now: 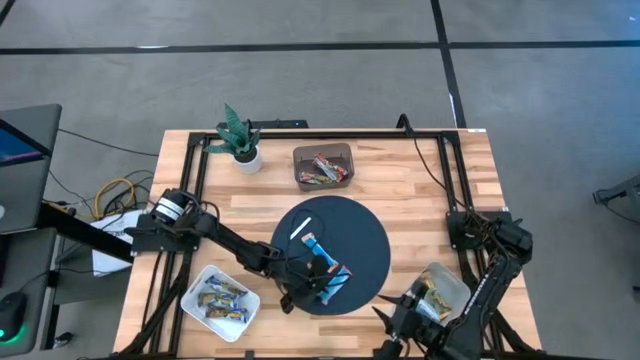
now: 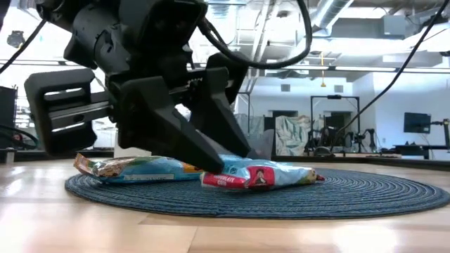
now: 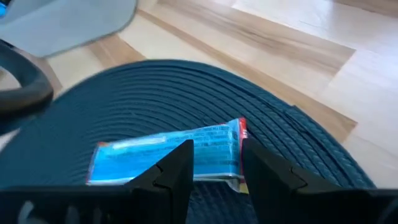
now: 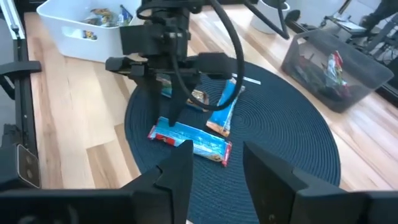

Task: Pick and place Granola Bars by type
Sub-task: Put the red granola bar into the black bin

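Wood table w/ round dark mat; workshop room behind. My left gripper, fingers spread, straddles a blue granola bar at mat's 6 o'clock. Right gripper: can't tell.

This is a robotics lab or workshop. A butcher-block wooden table stands on a smooth grey floor, framed by black metal rails, with cables trailing off its left side beside a laptop. Across the table, the low view shows an open industrial hall: exposed ceiling ducts, strip lights, a monitor at far right, and other equipment stands.
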You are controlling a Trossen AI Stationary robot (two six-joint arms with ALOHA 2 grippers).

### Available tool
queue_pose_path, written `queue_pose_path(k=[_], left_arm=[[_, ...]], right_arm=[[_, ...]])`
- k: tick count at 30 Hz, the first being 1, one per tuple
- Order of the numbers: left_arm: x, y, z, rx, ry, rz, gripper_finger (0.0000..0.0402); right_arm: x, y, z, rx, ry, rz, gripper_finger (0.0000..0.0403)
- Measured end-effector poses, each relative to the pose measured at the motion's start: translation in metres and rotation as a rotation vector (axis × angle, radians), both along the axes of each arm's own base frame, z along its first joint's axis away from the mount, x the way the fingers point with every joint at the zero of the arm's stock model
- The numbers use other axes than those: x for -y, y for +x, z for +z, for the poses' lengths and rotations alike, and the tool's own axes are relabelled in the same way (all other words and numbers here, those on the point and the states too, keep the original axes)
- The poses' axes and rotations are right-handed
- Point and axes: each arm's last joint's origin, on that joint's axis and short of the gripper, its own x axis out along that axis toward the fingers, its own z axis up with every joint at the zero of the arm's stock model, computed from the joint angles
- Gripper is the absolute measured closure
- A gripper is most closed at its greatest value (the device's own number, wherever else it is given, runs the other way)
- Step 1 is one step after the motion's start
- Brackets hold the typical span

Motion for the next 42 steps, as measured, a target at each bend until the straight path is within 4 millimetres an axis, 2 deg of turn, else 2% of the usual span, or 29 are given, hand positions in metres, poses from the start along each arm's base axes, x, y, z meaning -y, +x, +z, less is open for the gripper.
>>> queue_pose_path(k=[7,11,18,24,32,42], left_arm=[[-0.0034,0.0005,-0.0011,-0.032,-0.036,0.002,0.0267],[-0.0041,-0.0009,-0.0031,-0.050,-0.013,-0.002,0.0263],[-0.0047,-0.0019,-0.0046,-0.054,0.031,-0.021,0.0271],[-0.0061,-0.0028,-0.0060,-0.067,0.065,0.004,0.0307],[-0.0078,-0.0025,-0.0062,-0.056,0.107,0.046,0.0392],[-0.0088,-0.0007,-0.0047,-0.010,0.148,0.116,0.0401]], right_arm=[[-0.0009,0.0013,-0.0001,0.005,-0.012,0.015,0.0269],[0.0002,0.0005,-0.0076,0.000,-0.037,0.027,0.0270],[0.0037,0.0043,-0.0089,-0.005,-0.045,0.016,0.0270],[0.0045,0.0075,-0.0090,-0.009,-0.050,0.021,0.0269],[0.0056,0.0089,-0.0090,-0.012,-0.049,0.016,0.0269],[0.0056,0.0089,-0.0090,-0.012,-0.049,0.016,0.0269]])
